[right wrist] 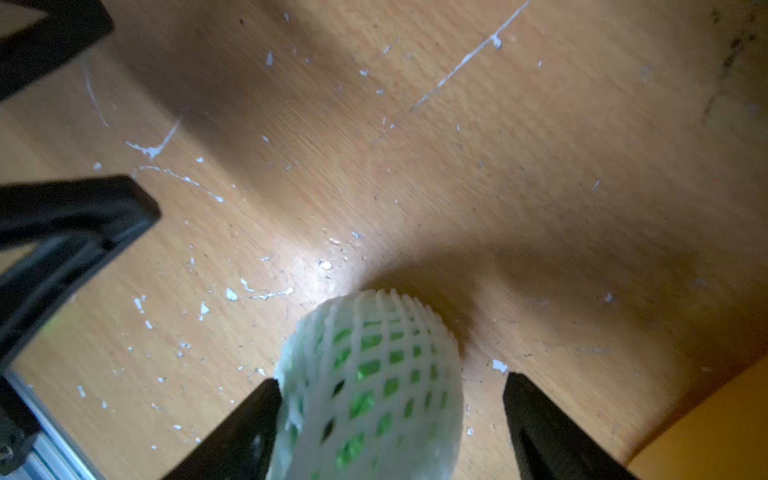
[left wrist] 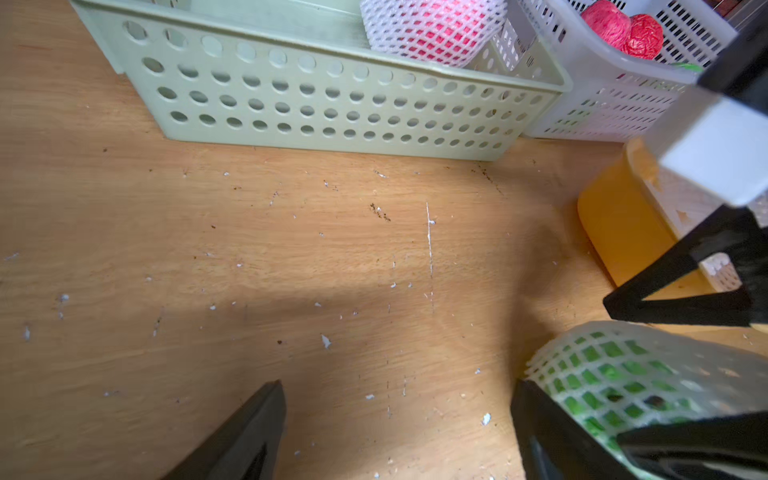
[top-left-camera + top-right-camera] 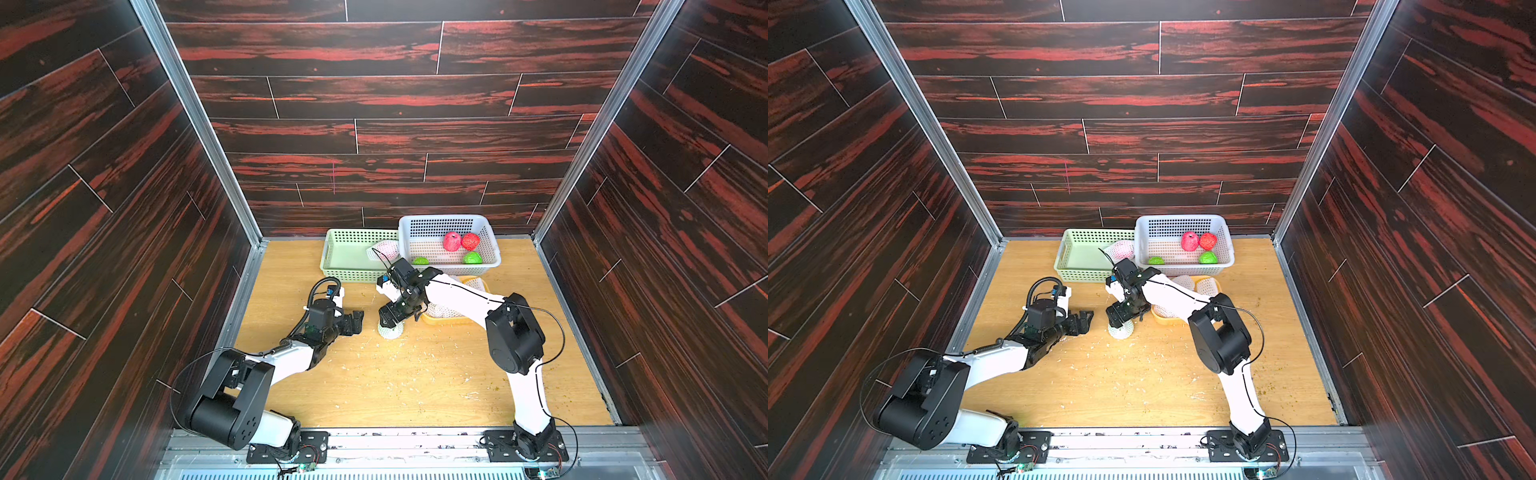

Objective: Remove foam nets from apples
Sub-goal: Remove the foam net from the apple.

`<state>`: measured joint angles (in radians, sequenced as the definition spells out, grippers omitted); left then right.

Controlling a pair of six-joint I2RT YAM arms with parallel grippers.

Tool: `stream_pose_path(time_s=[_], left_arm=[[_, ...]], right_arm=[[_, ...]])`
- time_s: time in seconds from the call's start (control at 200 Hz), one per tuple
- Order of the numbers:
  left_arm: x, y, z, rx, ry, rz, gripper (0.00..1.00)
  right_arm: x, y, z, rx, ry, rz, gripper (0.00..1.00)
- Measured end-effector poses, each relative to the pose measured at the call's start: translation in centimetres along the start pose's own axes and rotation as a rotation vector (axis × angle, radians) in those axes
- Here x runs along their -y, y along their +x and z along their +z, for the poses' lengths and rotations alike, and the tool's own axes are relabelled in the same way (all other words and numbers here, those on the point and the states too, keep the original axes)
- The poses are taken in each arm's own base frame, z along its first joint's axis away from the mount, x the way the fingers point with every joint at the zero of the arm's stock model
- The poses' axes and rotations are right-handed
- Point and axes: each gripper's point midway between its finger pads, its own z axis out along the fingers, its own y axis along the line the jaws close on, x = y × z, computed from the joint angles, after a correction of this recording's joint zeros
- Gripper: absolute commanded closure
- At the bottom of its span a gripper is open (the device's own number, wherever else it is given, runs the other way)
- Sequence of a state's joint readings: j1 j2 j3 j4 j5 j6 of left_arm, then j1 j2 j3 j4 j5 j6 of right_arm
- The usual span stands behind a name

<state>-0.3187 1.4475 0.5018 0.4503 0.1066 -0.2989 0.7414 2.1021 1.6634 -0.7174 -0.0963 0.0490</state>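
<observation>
Standing at mid-bench (image 3: 415, 382): one green apple (image 1: 365, 369) wrapped in its foam net (image 1: 399, 316).
Right gripper (image 3: 391, 320): directly above that apple, jaws spread wide to either side. One finger (image 1: 249, 424) touches the net and the other stands clear; nothing is gripped.
Left gripper (image 3: 356, 321): just left of the apple, jaws wide apart, empty.
Green basket (image 3: 353, 277), far centre: one red apple (image 3: 384, 249), netted.
White basket (image 3: 440, 226), just beside it on the right: two bare red apples (image 3: 452, 241), two bare green apples (image 3: 472, 258).
Yellow tray (image 3: 444, 320), near side of the white basket, partly under the right arm: loose foam nets (image 3: 1208, 286).
White crumbs (image 3: 428, 357): scattered over the bench.
</observation>
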Motion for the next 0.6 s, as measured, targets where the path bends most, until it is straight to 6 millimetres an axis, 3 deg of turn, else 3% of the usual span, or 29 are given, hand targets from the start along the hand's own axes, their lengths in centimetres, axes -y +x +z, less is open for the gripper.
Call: stream_pose_path(time_s=[0.15, 0.431, 0.506, 0.601], left_arm=[[0.0, 0.1, 0.1, -0.007, 0.004, -0.001, 0.1], [0.2, -0.2, 0.1, 0.001, 0.007, 0.0, 0.1], [0.2, -0.2, 0.1, 0.001, 0.007, 0.0, 0.1], [0.2, -0.4, 0.1, 0.004, 0.008, 0.001, 0.1]], right_arm=[[-0.3, -0.5, -1.5, 0.041, 0.002, -0.006, 0.12], [-1.9, -4.4, -7.5, 0.217, -0.011, -0.043, 0.12], [-2.1, -4.6, -8.6, 0.271, -0.015, -0.051, 0.09], [-2.2, -2.9, -9.5, 0.353, -0.02, -0.065, 0.07]])
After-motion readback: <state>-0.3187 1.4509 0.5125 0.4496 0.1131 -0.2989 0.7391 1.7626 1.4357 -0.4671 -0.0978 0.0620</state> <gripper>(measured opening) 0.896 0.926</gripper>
